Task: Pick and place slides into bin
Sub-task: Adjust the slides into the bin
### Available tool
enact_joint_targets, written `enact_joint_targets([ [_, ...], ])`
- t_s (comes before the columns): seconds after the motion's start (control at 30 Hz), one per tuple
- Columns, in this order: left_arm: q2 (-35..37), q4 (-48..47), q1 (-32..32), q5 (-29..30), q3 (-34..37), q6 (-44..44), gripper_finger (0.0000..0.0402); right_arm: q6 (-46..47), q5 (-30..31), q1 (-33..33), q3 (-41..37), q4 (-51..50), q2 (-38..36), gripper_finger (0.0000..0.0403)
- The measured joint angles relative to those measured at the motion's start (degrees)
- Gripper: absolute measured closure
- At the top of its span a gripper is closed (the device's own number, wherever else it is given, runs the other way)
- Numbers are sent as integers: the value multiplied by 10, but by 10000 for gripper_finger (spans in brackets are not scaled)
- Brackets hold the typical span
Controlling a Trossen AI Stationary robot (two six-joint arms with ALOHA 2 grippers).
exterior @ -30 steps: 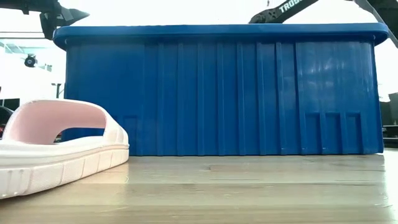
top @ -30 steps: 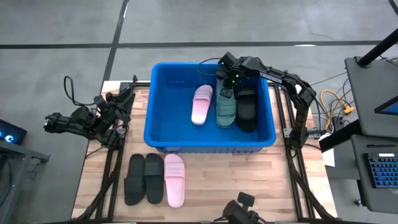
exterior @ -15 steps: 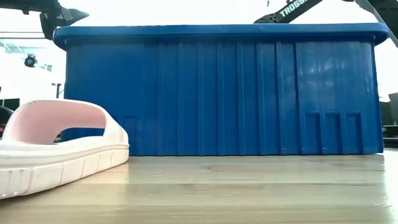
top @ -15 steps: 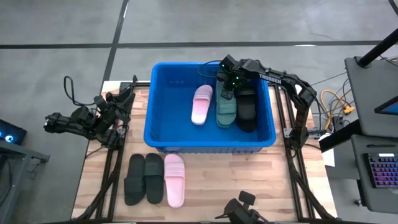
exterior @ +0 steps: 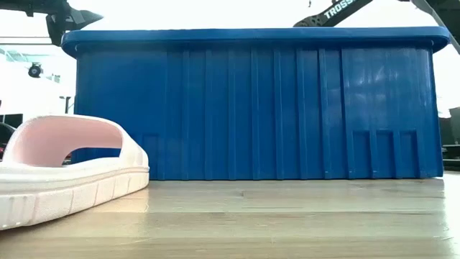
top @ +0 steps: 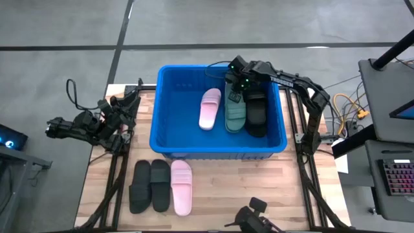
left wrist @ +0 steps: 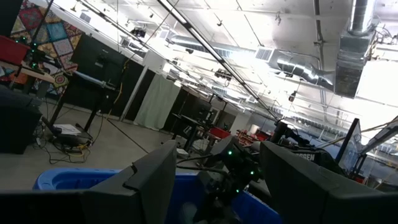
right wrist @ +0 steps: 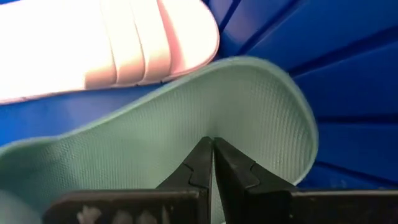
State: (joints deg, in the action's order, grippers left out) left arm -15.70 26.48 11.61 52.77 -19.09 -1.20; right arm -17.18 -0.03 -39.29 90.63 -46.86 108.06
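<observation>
Your right claw [top: 237, 86] sits pinched fully shut, holding nothing, over the green slide [top: 235, 111] at the bin's [top: 169, 81] 1 o'clock, so dropping lower could jab it or drag it onto the pink slide [top: 209, 108]; left claw [top: 131, 98] waits open at 9 o'clock on the desk [top: 259, 188].

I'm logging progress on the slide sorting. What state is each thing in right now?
Bin: upright on the table, holding three slides.
Pink slide in bin: lying flat.
Green slide: in bin, beside the pink one.
Black slide in bin: lying flat.
Two black slides: on table, outside.
Pink slide on table: outside.
Right pincer: shut, over green slide.
Left pincer: open, parked left.
</observation>
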Motion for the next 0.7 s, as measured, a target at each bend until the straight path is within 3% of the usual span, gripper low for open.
enact_joint_targets([
  [0.4,0,0,0,0,0,0,185,6,5,5,9,9,-36,394],
  [0.7,0,0,0,0,0,1,185,-31,3,108,9,97,-65,394],
])
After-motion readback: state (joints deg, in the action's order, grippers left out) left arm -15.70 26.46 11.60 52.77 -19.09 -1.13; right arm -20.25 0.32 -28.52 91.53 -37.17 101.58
